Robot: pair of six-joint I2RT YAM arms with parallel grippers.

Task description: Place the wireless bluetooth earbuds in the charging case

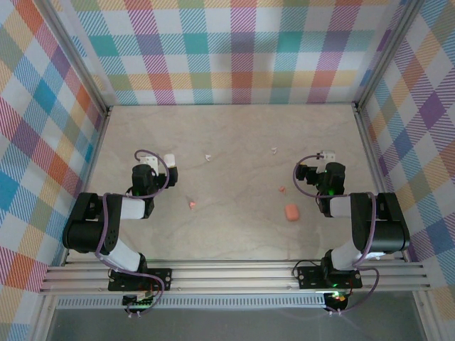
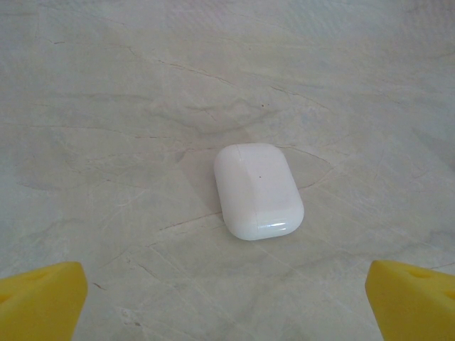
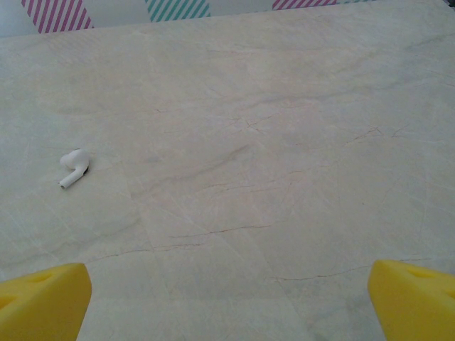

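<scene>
Left gripper: spread wide, yellow fingertips down in the bottom corners, gripping nothing. Aimed at white charging case, lid shut, flat on the marble-look table, just ahead of the tips and about centred between them. Probably lined up for a grab or a lid opening.

Right gripper: likewise wide apart, empty. Faces white earbud lying on its side, well ahead and off to the left, so likely needs a swing left before any pick.

Overhead: second white earbud toward the far side, left pink earbud mid-table, right pink earbud just beside pink charging case near the right arm. All buds loose, none in a case. Reads as task not yet begun.

Hard to make out: buds mere specks overhead, orientation unreadable. Pink case lid state unclear. White case hinge side not readable. Finger bodies cut off at the frame bottom, tips alone in view.
</scene>
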